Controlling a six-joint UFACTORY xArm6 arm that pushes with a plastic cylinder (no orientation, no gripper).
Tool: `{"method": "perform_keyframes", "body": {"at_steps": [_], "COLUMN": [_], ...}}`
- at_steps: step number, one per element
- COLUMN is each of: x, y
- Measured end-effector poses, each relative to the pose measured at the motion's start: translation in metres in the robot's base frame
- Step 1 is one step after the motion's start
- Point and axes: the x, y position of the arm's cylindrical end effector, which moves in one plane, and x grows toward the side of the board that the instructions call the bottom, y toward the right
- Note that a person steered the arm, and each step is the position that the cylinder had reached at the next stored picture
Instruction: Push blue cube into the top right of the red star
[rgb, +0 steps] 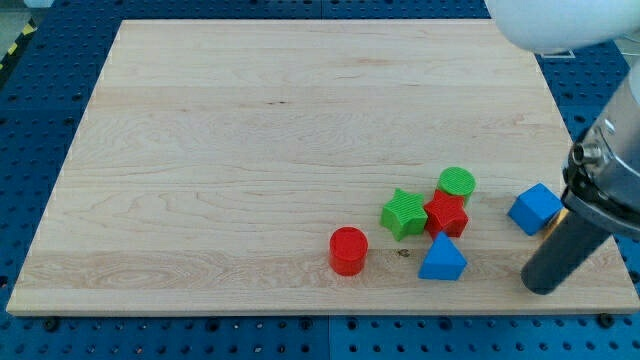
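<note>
The blue cube (535, 208) lies on the wooden board near its right edge. The red star (446, 214) lies to its left, a clear gap between them. The star touches the green star (404, 213) on its left and the green cylinder (457, 184) above it. My rod comes down from the view's right; my tip (541, 288) rests on the board below the blue cube, slightly to its right, apart from it.
A blue triangular block (442, 259) lies just below the red star. A red cylinder (348, 250) stands further left. The board's right edge (600, 200) runs close to the blue cube. A blue perforated table surrounds the board.
</note>
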Motion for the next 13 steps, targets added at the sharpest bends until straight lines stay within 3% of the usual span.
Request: {"method": "perform_keyframes", "body": {"at_steps": [2,4,7,11,13], "x": [-0.036,-0.053,-0.003,-0.079,-0.042], "y": [0.029,0.011,0.097,0.033,0.121]}}
